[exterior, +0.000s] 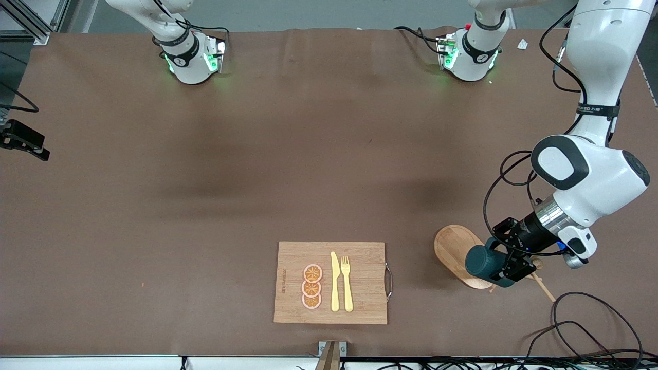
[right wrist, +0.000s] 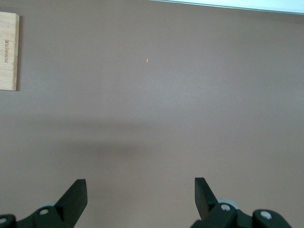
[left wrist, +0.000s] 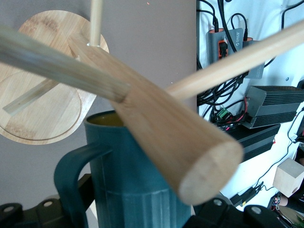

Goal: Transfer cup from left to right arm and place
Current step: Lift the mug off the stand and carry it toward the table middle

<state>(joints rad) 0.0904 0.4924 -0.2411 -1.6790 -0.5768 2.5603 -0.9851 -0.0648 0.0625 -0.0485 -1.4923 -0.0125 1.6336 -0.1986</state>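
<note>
Cup (exterior: 486, 262): teal, tilted over the oval wooden stand (exterior: 452, 249), among its pegs (left wrist: 156, 137).
Cutting board (exterior: 360, 308): well apart, with knife (exterior: 334, 281), fork (exterior: 347, 282), orange slices (exterior: 311, 287).
Left claw (exterior: 509, 267): clamped on the cup.
Right claw (right wrist: 140, 194): apart, above bare table (right wrist: 190, 104), waiting.
</note>
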